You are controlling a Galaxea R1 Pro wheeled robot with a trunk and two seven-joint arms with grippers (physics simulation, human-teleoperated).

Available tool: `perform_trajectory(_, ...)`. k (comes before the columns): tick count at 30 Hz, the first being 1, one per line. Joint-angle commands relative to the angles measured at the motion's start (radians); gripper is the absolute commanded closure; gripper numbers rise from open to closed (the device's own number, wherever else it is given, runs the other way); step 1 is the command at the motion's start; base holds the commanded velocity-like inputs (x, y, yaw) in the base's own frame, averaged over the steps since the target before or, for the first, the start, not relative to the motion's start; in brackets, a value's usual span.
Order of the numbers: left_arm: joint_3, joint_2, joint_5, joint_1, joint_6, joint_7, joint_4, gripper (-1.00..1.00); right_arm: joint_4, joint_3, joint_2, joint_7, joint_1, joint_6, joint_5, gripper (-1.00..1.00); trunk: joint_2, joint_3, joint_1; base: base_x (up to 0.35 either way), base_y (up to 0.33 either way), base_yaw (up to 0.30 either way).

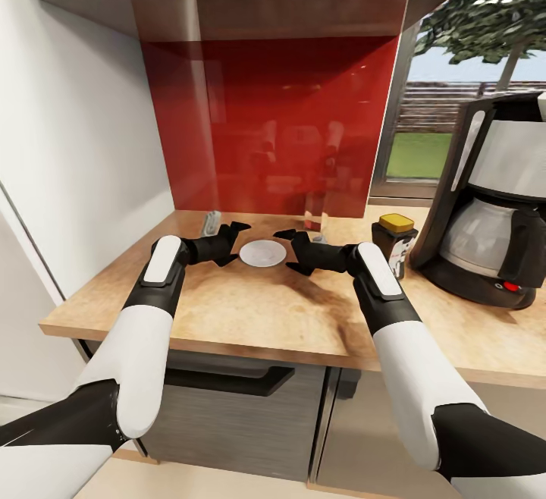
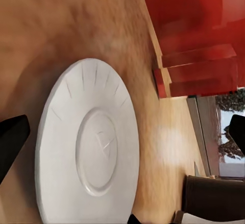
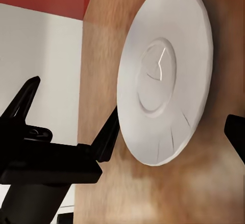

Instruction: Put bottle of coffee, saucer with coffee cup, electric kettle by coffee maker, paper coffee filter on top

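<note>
— Both arms reach in from the near edge, white sleeves first. What sits between them?

— The saucer [image 1: 263,253], flat on the wooden countertop [image 1: 250,317], toward the far side near the red panel [image 1: 273,120]. The left gripper [image 1: 233,243] is just left of it and the right gripper [image 1: 292,250] just right of it, facing each other across the plate.

— Are the jaws on it?

— No. Left jaws stand apart; in the left wrist view one black fingertip [image 2: 11,139] shows beside the saucer [image 2: 92,147] rim and the other [image 2: 237,129] shows well past it. The right jaws are apart too, one fingertip [image 3: 236,134] showing at the frame edge beside the saucer [image 3: 163,75]. The right wrist view also catches the left gripper [image 3: 76,127] beyond the plate, fingers spread, one tip close to the rim; I cannot tell whether it touches.

— And the rest of the station?

— The coffee maker [image 1: 493,203] stands at the far right of the countertop, carafe in place, red switch at its base. The coffee jar [image 1: 395,245] with the yellow lid is just left of it, close behind the right forearm. A small grey object [image 1: 213,221] lies at the back, behind the left gripper; too small to identify. A window [image 1: 436,105] opens to the right of the red panel.
</note>
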Motion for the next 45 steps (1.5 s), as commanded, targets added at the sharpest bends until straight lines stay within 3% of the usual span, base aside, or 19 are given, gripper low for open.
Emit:
perform_trajectory(1,0.004,-0.001,0.006,-0.001,0.007,0.012,-0.001,-1.00,-0.001,0.001,0.000,-0.012,-0.001,0.004,0.003,-1.00,0.000,-0.001,0.000,0.000,-0.004,0.000)
perform_trajectory(12,0.004,-0.001,0.006,0.000,0.007,0.013,-0.001,-1.00,-0.002,0.001,0.000,0.024,-0.001,0.002,0.003,-1.00,0.000,-0.001,0.000,0.000,0.000,0.000)
perform_trajectory(30,0.005,-0.001,0.006,0.000,0.007,0.011,-0.002,-1.00,-0.002,0.001,0.000,0.027,0.000,0.002,0.004,-1.00,0.000,-0.001,0.000,0.025,0.000,0.000)
perform_trajectory(34,0.006,-0.001,0.006,-0.001,0.008,0.011,-0.002,-1.00,-0.001,0.030,0.000,0.028,0.000,-0.001,0.005,-1.00,0.000,-0.001,0.000,0.066,0.000,0.000)
perform_trajectory(45,0.004,-0.001,0.006,0.000,0.008,0.011,-0.001,-1.00,0.000,0.041,0.000,0.047,0.000,-0.003,0.005,-1.00,0.000,-0.001,0.000,0.046,0.000,0.000)
